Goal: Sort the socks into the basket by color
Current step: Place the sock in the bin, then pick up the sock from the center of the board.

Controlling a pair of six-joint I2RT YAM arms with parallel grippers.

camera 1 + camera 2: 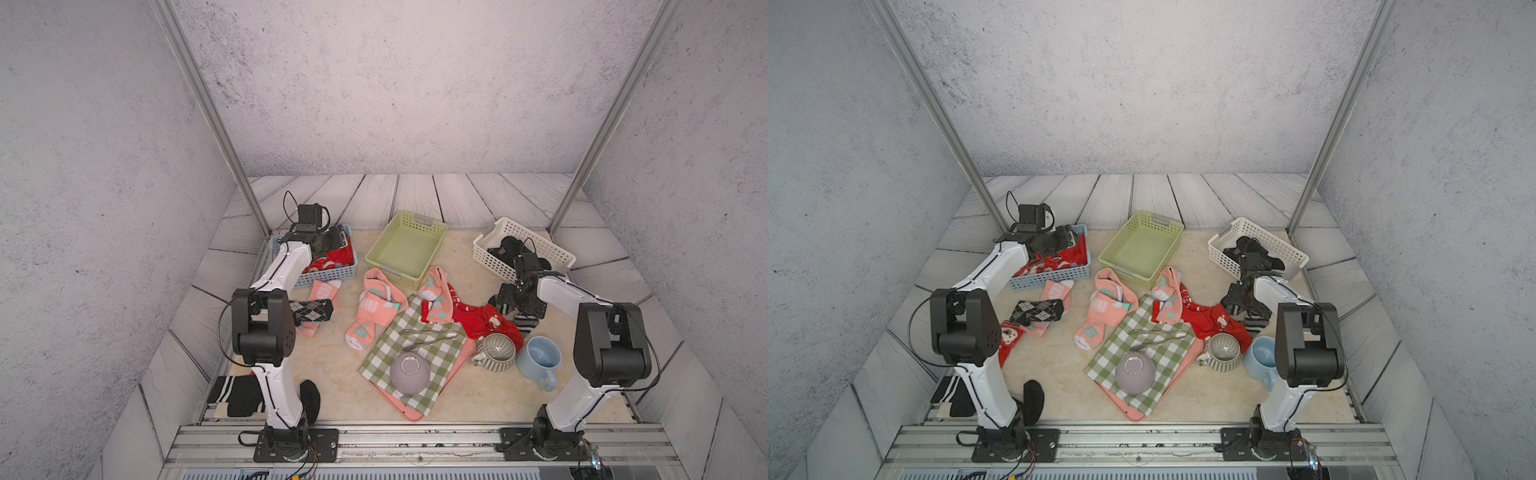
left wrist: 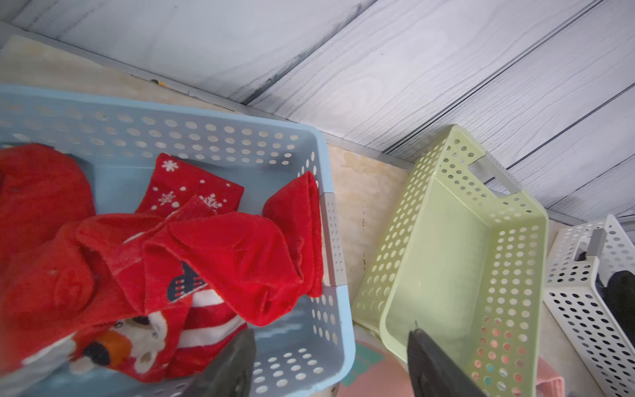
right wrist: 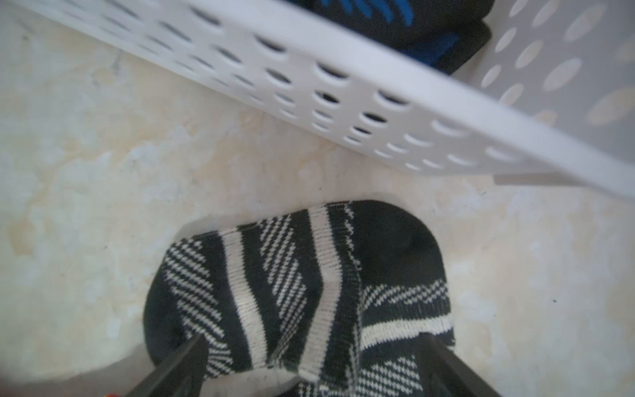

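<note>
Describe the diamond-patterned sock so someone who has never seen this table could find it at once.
Start at the blue basket at the back on the robot's left side. Just in front of it lies a pink sock, and a dark sock lies across that one. Unlike the pink sock, it is black with grey-and-white diamonds, a pattern no other sock in view has.

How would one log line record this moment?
left hand: open over blue basket, red socks inside | right hand: open astride striped sock

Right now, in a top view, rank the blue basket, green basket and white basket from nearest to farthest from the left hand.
1. blue basket, on the robot's left, under the left hand.
2. green basket, in the middle.
3. white basket, on the robot's right.
</note>
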